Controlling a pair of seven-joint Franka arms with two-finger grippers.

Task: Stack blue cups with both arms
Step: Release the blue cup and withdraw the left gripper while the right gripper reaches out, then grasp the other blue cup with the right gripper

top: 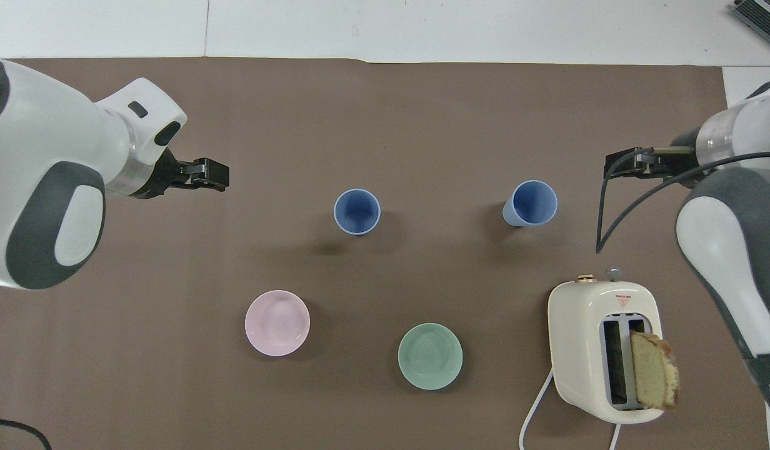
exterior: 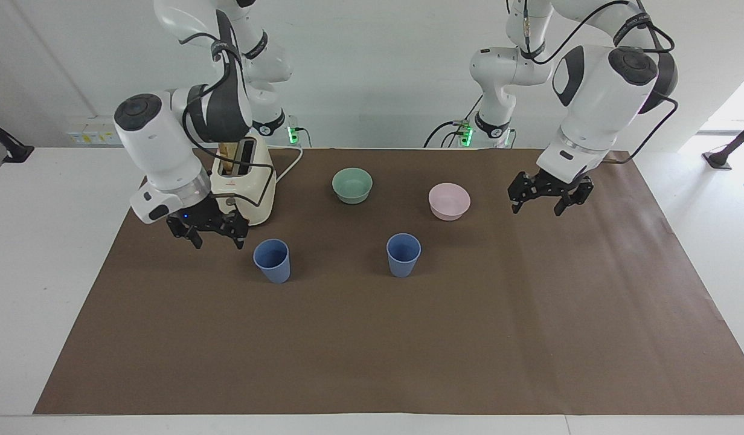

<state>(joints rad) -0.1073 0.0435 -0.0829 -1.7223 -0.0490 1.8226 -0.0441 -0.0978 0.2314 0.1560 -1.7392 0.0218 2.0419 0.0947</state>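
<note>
Your left gripper (exterior: 549,202) is hanging with jaws apart over bare mat at its end of the table. Your right gripper (exterior: 214,232) is hovering, jaws apart, just beside one blue cup (exterior: 272,260). The other blue cup (exterior: 403,255) is standing upright mid-table, well apart, unstacked.

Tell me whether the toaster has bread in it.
Yes: one slice of bread stands up out of a slot of the toaster; the other slot is empty.
</note>
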